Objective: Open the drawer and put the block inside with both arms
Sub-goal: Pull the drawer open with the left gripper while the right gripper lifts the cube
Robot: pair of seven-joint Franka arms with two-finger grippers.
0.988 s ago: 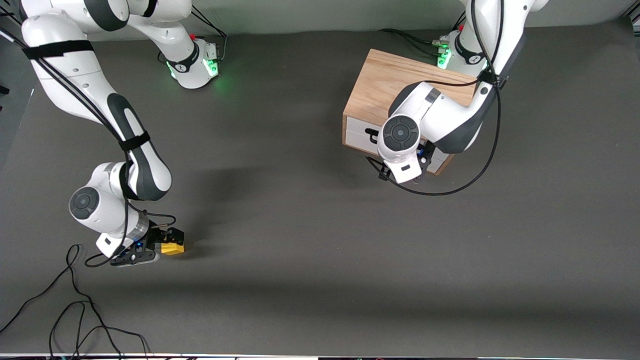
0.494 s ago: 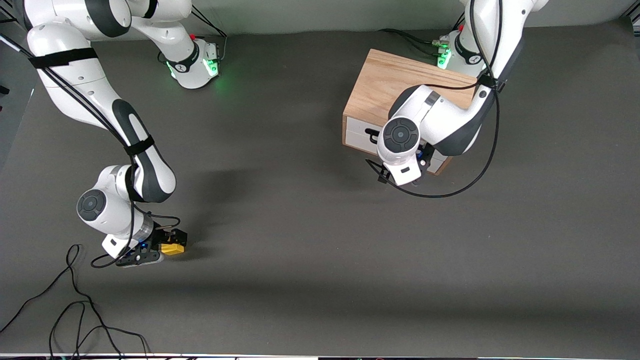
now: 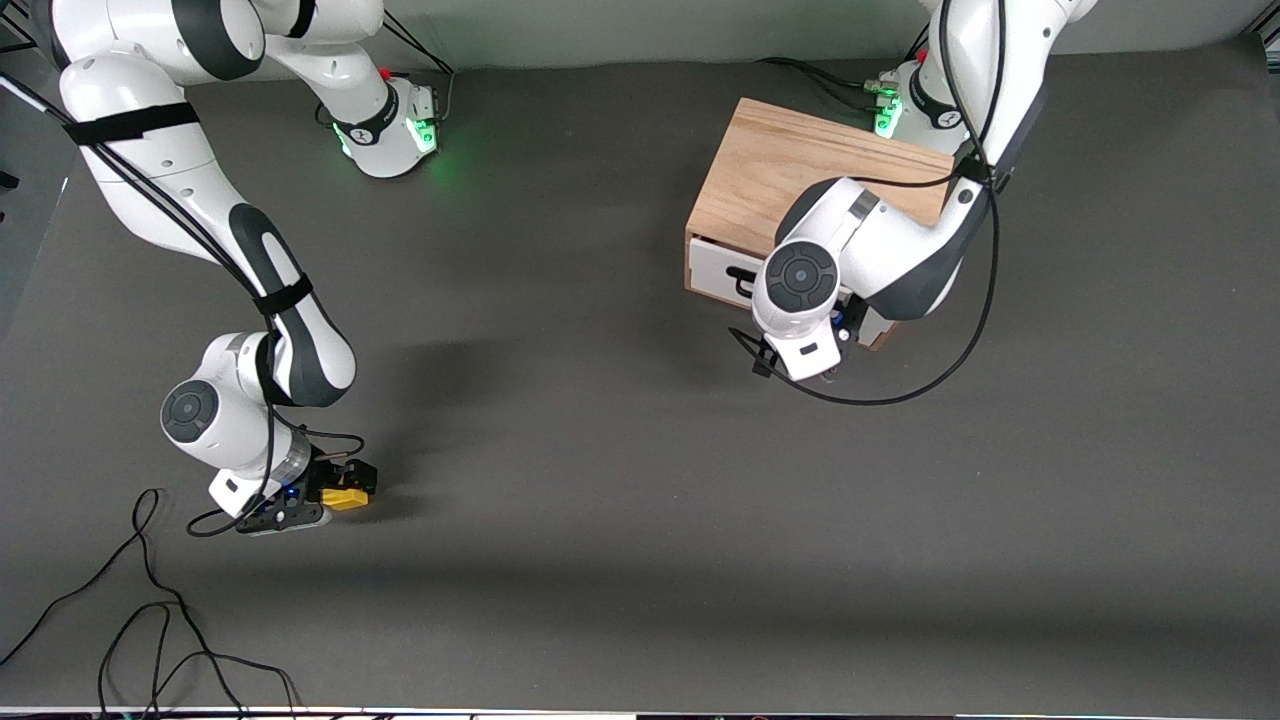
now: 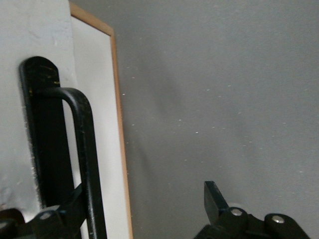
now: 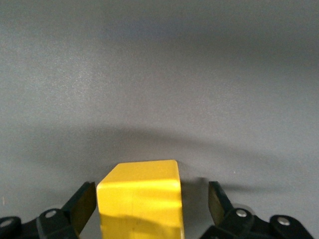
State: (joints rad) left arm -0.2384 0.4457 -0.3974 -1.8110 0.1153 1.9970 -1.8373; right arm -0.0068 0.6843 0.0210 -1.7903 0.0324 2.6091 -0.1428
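Front and wrist views, ordered from the front camera outward. Nearest the front camera, toward the right arm's end of the table [image 3: 620, 520], loose black cables [image 3: 130, 620] trail over the grey surface. Just farther from the camera, the right gripper [image 3: 335, 490] is lowered at the yellow block [image 3: 345, 497], which rests on the table. In the right wrist view the block [image 5: 140, 199] sits between the spread fingers [image 5: 82, 204], with a visible gap on each side, so nothing is pinched. Farther from the camera, toward the left arm's end, the left gripper [image 3: 815, 335] is at the white front panel of the drawer [image 3: 720, 270]. In the left wrist view its fingers [image 4: 214, 199] are spread wide, one beside the black bar handle [image 4: 84, 149], the other well apart over bare table. The drawer is set in the oak box [image 3: 790, 170], which stands close to the left arm's green-lit base [image 3: 900, 100]. The right arm's base [image 3: 395, 125] stands along the same edge.
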